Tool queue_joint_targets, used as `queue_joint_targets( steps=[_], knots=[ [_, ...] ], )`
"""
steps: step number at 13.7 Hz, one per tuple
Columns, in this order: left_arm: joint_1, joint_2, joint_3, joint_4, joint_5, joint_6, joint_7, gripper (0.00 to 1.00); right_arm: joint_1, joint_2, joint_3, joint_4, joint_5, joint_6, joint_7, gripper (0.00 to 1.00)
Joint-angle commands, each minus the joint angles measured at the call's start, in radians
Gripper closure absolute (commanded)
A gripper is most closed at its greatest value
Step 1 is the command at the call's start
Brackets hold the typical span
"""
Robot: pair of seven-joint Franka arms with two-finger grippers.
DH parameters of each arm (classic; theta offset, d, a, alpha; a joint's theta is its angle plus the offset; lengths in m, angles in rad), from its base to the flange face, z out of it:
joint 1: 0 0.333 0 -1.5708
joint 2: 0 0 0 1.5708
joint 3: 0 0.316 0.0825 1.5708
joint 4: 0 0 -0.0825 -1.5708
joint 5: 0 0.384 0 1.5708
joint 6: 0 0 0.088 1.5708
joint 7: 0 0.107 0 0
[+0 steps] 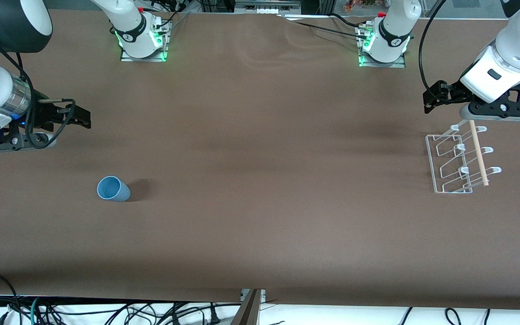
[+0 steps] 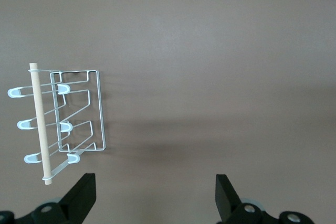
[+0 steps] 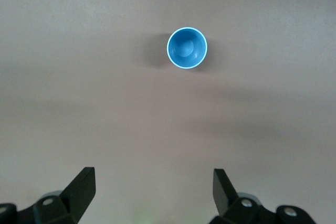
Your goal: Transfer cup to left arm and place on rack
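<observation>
While the brown bench carries everything, the rack stands at the left arm's end, the left pincer wide above its edge. Well apart from the rack, the cup stands upright; the right pincer hangs wide, empty.

Front: high, facing both bases | left wrist: straight down on rack | right wrist: straight down on cup
</observation>
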Motion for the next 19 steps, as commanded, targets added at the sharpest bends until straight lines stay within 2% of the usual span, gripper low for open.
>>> queue_joint_targets(
  steps=[1, 8, 11, 16, 19],
  knots=[
    [0.002, 0.01, -0.003, 0.025, -0.004, -0.008, -0.008, 0.0, 0.0, -0.004, 0.002, 0.006, -0.002, -0.015, -0.02, 0.01],
    [0.0, 0.01, -0.003, 0.025, -0.004, -0.01, -0.008, 0.0, -0.011, 0.011, -0.005, -0.017, -0.01, -0.002, -0.059, 0.02],
    [0.002, 0.01, -0.003, 0.025, -0.004, -0.01, -0.008, 0.0, -0.029, 0.066, -0.009, -0.019, -0.016, 0.045, -0.076, 0.02],
    [0.0, 0.01, -0.003, 0.025, -0.004, -0.01, -0.008, 0.0, -0.115, 0.174, -0.009, -0.019, -0.012, 0.159, -0.224, 0.02],
    [0.002, 0.01, -0.003, 0.025, -0.004, -0.01, -0.008, 0.0, -0.124, 0.233, -0.009, -0.019, -0.01, 0.197, -0.249, 0.02]
  ],
)
